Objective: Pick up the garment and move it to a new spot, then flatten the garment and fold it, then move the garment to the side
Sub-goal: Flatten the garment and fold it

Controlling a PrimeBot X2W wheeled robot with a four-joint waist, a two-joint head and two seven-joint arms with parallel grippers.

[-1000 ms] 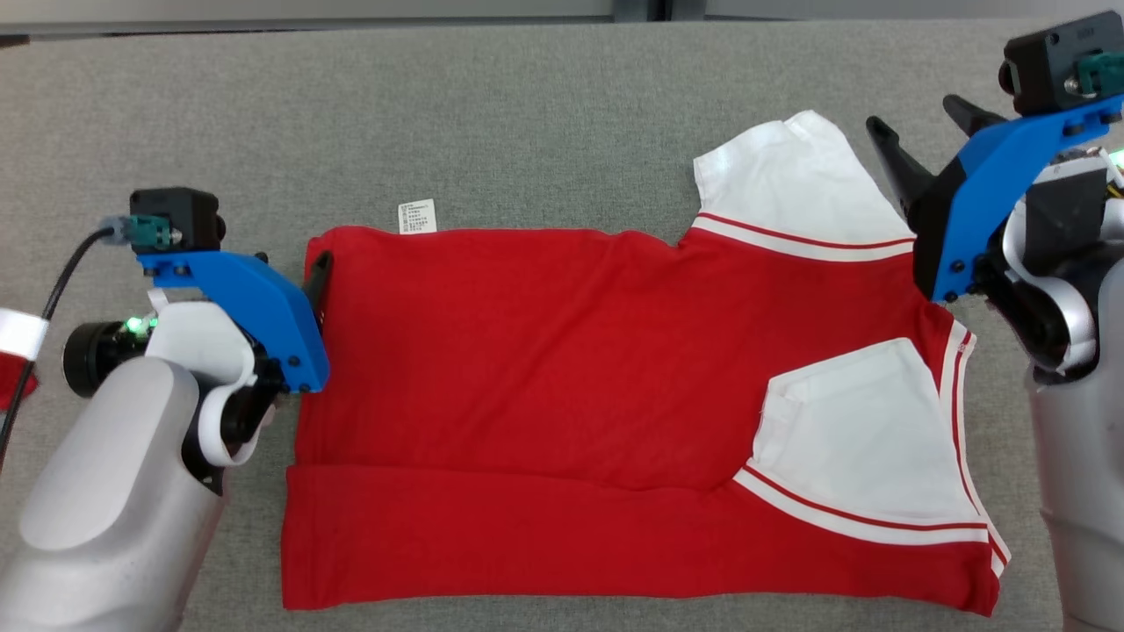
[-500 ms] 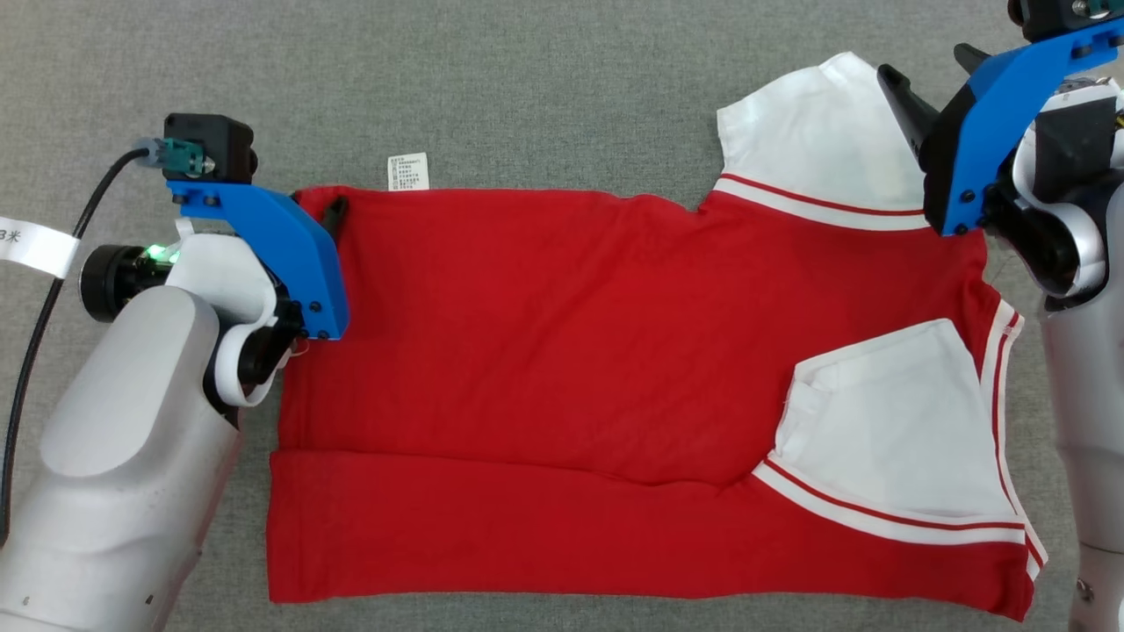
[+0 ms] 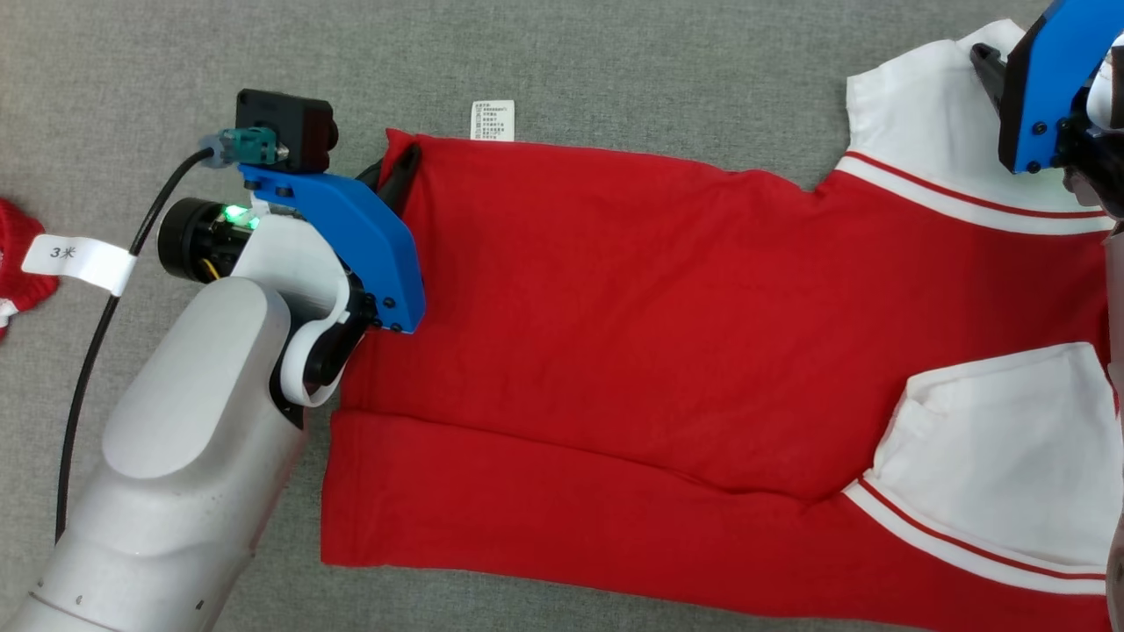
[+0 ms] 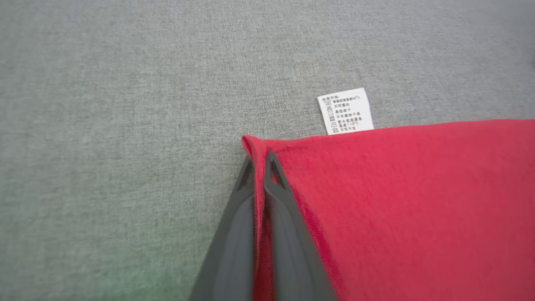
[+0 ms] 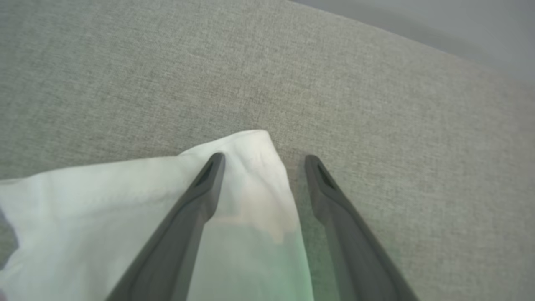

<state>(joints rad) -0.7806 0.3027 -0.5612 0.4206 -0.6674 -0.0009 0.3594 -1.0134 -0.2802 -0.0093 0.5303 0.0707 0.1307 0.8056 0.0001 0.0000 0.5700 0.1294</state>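
Left arm: the pale left arm (image 3: 193, 491) rises beside the left edge of the red short-sleeved shirt (image 3: 659, 307) with white sleeves, wrist bent, fingers aimed at the shirt's far-left corner.
Left gripper: the left gripper (image 4: 260, 161) is clamped tight on that corner, with red cloth pinched between its fingers.
Right gripper: the right gripper (image 5: 263, 161) has its fingers spread wide astride the tip of the far white sleeve (image 5: 83, 209), gripping nothing.
Shirt: lies flat on the grey woven fabric surface (image 3: 615, 61), with a crease along its near side.
Edges: the far hem is straight, and a small white printed care label (image 4: 346, 110) pokes out past it near the pinched corner.
Open room: bare grey surface lies beyond the shirt's far and left edges.
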